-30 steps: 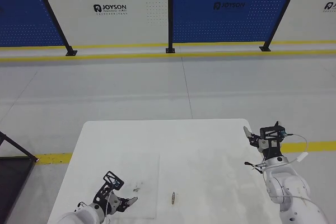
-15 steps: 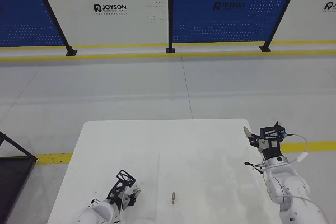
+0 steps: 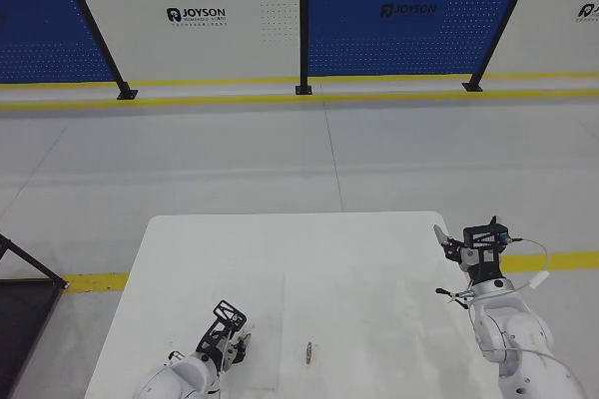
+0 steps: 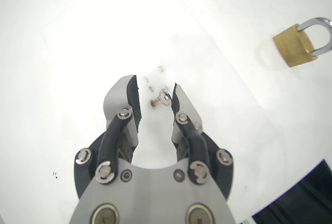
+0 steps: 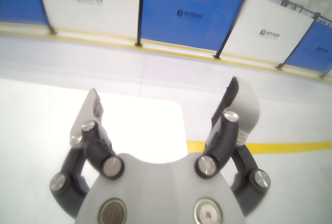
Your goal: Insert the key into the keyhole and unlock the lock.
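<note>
I see my left claw (image 4: 154, 82) low over the white table (image 4: 77, 28), jaws apart, with the small key (image 4: 162, 99) lying between them. The gold lock (image 4: 295, 44) stands near, not touching. Farther off, my right claw (image 5: 163, 86) hangs spread wide by the table's edge.

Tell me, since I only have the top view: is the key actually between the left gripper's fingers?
Observer: Yes. In the left wrist view the key lies flat on the table between the open fingers of the left gripper. It is close against one finger pad and is not gripped.
Operator: How is the lock placed?
Observer: The lock stands upright, apart from the gripper, with its shackle up. The keyhole itself does not show.
</note>
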You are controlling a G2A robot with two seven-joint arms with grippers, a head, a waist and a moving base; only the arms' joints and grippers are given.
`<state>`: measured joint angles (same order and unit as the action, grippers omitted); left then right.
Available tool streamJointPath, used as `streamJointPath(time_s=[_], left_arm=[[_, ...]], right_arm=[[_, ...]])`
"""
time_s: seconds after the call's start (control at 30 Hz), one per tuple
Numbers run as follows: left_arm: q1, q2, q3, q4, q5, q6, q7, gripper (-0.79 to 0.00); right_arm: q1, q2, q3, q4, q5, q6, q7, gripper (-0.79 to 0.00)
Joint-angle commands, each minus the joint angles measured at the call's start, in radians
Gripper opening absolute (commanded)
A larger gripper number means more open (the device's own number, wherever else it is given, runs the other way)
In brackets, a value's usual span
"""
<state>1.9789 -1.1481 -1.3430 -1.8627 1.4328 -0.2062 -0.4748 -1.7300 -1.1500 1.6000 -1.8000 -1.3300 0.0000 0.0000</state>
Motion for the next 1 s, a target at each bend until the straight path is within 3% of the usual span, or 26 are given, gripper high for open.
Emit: streamJointPath(time_s=[0.0,0.4,0.67,0.97], left_arm=[[-0.001,0.001,0.0,-0.002,-0.004,-0.004,-0.004,-0.477],[-0.021,0.001,0.028,0.019,0.005,0.007,-0.014,-0.493],[-0.032,0.0,0.037,0.025,0.013,0.032,-0.018,-0.662],[-0.024,0.003,0.023,0.01,0.017,0.052,-0.004,-0.785]], right_arm=[[0.0,0.0,0.0,0.0,0.0,0.0,0.0,0.0],[0.0,0.0,0.0,0.0,0.0,0.0,0.0,0.0],[0.0,0.0,0.0,0.0,0.0,0.0,0.0,0.0],[0.0,0.0,0.0,0.0,0.0,0.0,0.0,0.0]])
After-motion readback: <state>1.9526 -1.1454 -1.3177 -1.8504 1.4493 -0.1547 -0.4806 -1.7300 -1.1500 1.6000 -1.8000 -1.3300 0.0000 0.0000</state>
